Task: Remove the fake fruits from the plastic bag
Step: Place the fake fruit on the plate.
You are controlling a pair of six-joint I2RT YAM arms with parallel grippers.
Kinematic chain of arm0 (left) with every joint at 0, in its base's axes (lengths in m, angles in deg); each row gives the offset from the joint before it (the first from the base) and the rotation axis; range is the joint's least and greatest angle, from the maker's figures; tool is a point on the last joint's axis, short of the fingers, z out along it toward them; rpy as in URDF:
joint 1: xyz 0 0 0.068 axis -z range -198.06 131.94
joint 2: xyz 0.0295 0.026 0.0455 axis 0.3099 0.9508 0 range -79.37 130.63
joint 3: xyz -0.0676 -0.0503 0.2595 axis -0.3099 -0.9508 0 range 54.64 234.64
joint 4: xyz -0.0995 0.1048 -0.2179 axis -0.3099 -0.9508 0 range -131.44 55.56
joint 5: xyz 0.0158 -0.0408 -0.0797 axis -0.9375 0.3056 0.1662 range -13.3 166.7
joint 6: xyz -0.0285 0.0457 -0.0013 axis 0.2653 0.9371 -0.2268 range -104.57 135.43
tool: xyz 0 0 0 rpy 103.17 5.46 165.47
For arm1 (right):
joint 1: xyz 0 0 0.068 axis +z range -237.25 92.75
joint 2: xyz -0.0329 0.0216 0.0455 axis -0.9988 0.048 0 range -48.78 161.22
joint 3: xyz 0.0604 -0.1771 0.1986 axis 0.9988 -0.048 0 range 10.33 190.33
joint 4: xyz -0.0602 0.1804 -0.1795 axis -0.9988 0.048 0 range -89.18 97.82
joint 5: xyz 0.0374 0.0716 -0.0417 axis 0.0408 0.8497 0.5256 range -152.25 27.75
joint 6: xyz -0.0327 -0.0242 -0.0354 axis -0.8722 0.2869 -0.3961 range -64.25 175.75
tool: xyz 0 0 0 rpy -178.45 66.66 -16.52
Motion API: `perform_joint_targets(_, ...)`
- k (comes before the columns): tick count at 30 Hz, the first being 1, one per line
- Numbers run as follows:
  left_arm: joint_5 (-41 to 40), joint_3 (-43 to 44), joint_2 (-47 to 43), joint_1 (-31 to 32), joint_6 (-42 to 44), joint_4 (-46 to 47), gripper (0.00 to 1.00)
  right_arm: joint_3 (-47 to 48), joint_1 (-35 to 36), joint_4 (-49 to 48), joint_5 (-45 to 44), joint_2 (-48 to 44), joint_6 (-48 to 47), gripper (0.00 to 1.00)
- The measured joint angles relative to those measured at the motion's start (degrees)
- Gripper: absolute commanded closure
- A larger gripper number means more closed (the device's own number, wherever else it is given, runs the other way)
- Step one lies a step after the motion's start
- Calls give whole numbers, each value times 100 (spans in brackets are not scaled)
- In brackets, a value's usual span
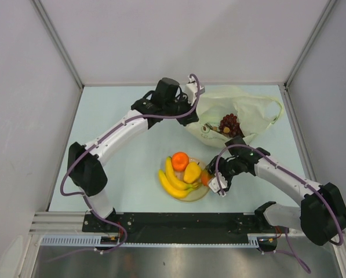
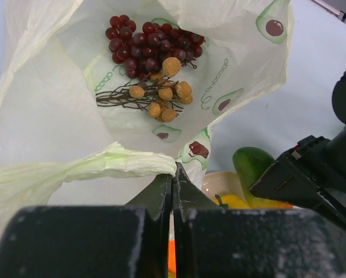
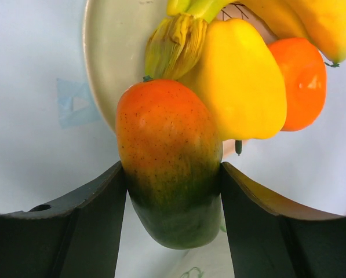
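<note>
The pale plastic bag [image 1: 242, 113] lies at the back right, its mouth held up by my left gripper [image 1: 193, 116], which is shut on the bag's rim [image 2: 132, 159]. Inside it lie dark purple grapes [image 2: 152, 43] and brown stemmed bits [image 2: 158, 95]; the grapes also show from above [image 1: 229, 123]. My right gripper [image 1: 210, 180] is shut on the red-green mango [image 3: 173, 168], holding it at the right edge of the cream plate [image 1: 197, 196]. On the plate are yellow bananas [image 1: 171, 180], an orange [image 1: 180, 160] and a yellow lumpy fruit [image 1: 192, 172].
Grey walls enclose the pale blue table on three sides. The black rail with the arm bases runs along the near edge [image 1: 178, 223]. A faint tape mark shows on the table beside the plate [image 3: 74, 104].
</note>
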Motion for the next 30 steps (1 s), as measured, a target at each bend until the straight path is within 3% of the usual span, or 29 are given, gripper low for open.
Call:
perform_joint_targets(20,4,-116,-24,157,11,-2,100,-595,-76,-413,514,92,-243,46)
perform_joint_targets(23,4,-118,-24,201,11,0,100,-623,-107,-553,586,144,-243,34)
perform_joint_targets(24,2,-118,-24,216,13,-2,100,-638,-125,-625,616,168,-245,26)
perform_joint_targets(30,2,-118,-24,299,35,-2,100,-798,-315,-911,752,234,-264,12)
